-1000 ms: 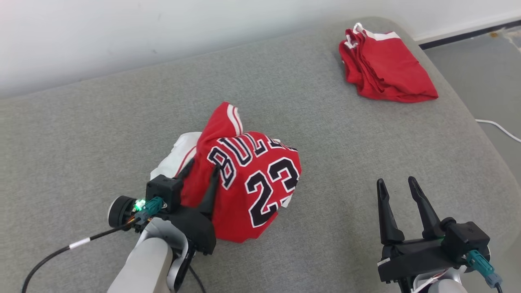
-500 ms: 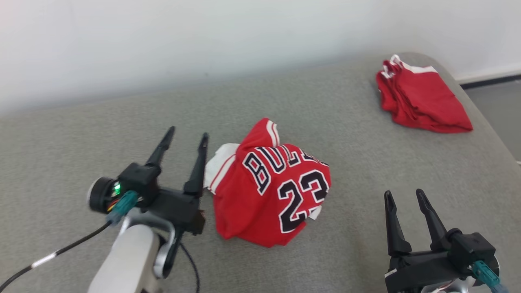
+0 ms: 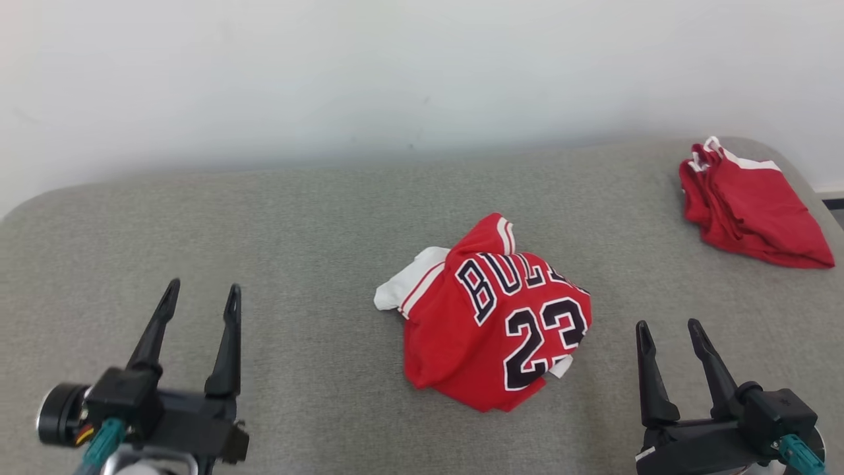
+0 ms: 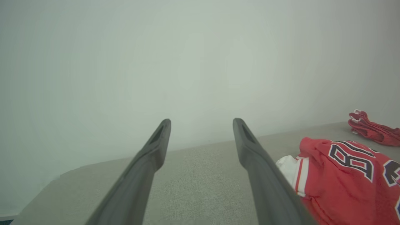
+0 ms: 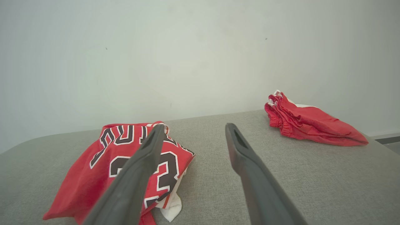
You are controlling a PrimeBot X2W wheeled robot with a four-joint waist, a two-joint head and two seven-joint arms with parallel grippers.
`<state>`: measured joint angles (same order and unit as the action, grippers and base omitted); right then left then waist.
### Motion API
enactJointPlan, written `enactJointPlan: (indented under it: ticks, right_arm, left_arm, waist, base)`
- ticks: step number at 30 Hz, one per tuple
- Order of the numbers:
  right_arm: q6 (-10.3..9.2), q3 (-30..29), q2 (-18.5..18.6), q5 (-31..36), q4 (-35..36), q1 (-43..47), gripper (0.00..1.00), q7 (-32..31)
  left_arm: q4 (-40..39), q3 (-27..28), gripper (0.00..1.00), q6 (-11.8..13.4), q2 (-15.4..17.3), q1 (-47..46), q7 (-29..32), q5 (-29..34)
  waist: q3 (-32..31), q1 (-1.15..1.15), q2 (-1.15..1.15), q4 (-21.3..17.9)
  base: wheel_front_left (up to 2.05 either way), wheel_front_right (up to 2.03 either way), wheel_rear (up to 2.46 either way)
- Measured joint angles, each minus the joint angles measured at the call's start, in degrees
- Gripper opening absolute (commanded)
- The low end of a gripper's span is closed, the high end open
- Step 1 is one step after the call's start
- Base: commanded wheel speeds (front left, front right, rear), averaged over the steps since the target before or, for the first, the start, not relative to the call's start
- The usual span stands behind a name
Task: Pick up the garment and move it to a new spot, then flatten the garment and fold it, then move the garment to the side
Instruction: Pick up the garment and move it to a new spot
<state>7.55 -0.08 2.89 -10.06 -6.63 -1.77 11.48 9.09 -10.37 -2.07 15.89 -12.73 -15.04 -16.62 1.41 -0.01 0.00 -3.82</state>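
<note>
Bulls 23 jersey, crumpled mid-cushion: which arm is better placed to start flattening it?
Probably the right. The right gripper stands open close beside the Bulls jersey, by its number 23. The left gripper, also open, sits farther off, with bare grey cushion between it and the white corner.

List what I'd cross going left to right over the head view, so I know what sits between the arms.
left gripper, open → crumpled red number 23 jersey → right gripper, open
</note>
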Motion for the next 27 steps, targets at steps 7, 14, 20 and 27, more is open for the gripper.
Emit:
enactJointPlan:
  ticks: [7, 14, 20, 27]
  right_arm:
    - [0.00, -0.5, 0.0, 0.0, 0.3, 0.7, 1.00, -0.3]
    - [0.00, -0.4, 0.0, 0.0, 0.6, 1.3, 1.00, -0.7]
    - [0.00, -0.7, 0.0, 0.0, 0.9, 1.8, 1.00, -1.0]
    - [0.00, -1.0, 0.0, 0.0, 0.9, 2.1, 1.00, -1.3]
  left_arm:
    - [-4.1, 3.7, 1.00, 0.9, -1.0, 6.6, 0.0, 1.0]
    - [-6.2, 7.8, 1.00, 0.6, -2.8, 11.6, 0.0, 1.0]
    - [-6.8, 10.4, 1.00, 0.6, -4.4, 14.2, 0.0, 2.3]
    - [-7.6, 12.5, 1.00, -0.3, -6.6, 16.2, 0.0, 3.1]
  waist:
    - [-0.8, 0.00, 0.00, 2.3]
    - [-1.3, 0.00, 0.00, 3.0]
    - [-1.5, 0.01, 0.00, 2.9]
    - [-1.6, 0.01, 0.00, 3.0]
  base:
    - [0.00, 0.00, 0.00]
    - [0.00, 0.00, 0.00]
    - [0.00, 0.00, 0.00]
    - [0.00, 0.00, 0.00]
